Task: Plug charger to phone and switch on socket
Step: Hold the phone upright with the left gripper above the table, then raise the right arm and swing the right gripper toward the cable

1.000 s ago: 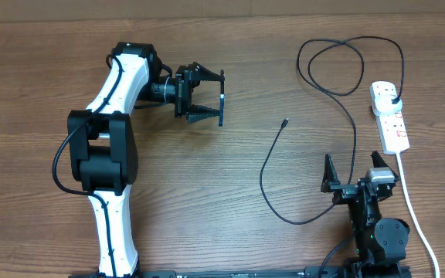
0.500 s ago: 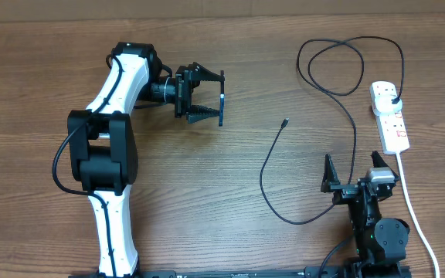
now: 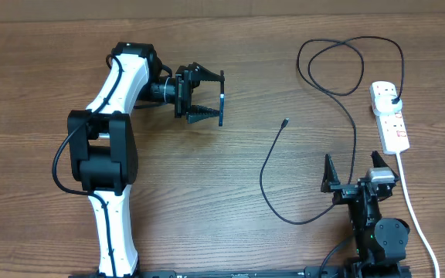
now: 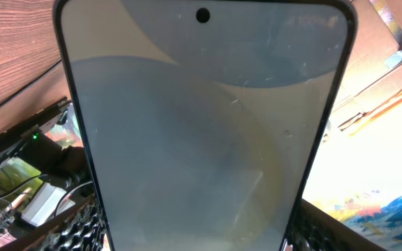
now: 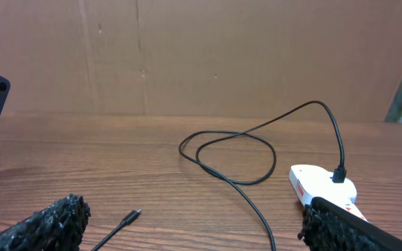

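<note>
Overhead view, entries in order of task progress.

1. Phone [image 3: 222,98]: pinched edge-on in the left pincer [image 3: 212,97], upper centre-left of the frame. The right wrist view shows it held up off the worktop [image 3: 52,62]. Its pale lit screen fills the left wrist view. Nothing is plugged into it.
2. Charger [image 3: 261,176]: its white plug [image 3: 392,99] sits in the socket [image 3: 395,131] at the upper right. The cable loops there, then trails down through the centre. Its tiny connector [image 3: 285,122] lies loose mid-frame, well apart from the phone.
3. Right pincer [image 3: 353,173]: lower right, fingers spread and holding nothing, with the cable passing close by.
4. Socket switches: red-orange; on or off cannot be told.

Status, as a judgement: the mains end is in place and the phone is in hand. Lifting the connector, mating it to the phone and pressing the switch all remain.

Surface: brown wood-grain worktop, otherwise bare. A thick white cord [image 3: 412,202] runs off the lower right.

Room: a plain brown cardboard wall [image 5: 201,56] stands behind the far edge. Blurred clutter shows at the margins of the left wrist view.
</note>
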Robot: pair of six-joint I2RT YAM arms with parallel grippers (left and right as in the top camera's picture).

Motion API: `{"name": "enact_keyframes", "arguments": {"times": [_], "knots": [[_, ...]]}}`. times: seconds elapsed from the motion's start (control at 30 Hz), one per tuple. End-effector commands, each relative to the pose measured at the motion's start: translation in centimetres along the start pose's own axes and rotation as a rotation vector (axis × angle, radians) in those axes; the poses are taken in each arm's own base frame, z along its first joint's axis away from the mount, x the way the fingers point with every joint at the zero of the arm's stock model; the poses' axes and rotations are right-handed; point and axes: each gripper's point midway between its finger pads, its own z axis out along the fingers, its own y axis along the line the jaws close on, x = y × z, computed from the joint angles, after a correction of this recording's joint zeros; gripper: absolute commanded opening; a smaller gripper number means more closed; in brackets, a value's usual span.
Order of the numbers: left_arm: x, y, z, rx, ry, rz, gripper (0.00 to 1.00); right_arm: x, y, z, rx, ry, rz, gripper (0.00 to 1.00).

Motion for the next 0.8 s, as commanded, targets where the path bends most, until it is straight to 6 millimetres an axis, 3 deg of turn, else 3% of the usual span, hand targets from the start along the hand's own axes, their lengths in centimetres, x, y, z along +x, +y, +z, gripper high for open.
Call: {"name": "enact_keyframes", "arguments": {"times": [0.0,0.13,0.23,0.37,0.47,0.77], "knots": [[0.2,-1.3,-0.2,0.052,0.012,0.034,0.79,0.2,-0.2,0.0,0.010,-0.005,0.006,1.00],[0.2,-1.4,-0.2,0.052,0.012,0.035,0.79,0.1,0.3,0.0,-0.019,-0.009,0.006,1.00],[0.2,-1.3,-0.2,0.052,0.012,0.034,0.79,-0.1,2.7,-0.2,-0.156,-0.016,0.005,1.00],[0.2,-1.3,-0.2,0.052,0.012,0.034,0.79,-0.9,9.4,-2.8,-0.582,-0.053,-0.008,1.00],[0.2,-1.4,-0.2,0.052,0.012,0.034,0.79,-2.7,11.8,-5.0,-0.762,-0.143,-0.047,1.00],[0.2,-1.3,-0.2,0.052,0.012,0.034,0.79,-10.3,11.6,-7.4,-0.785,-0.398,0.035,1.00]]}}
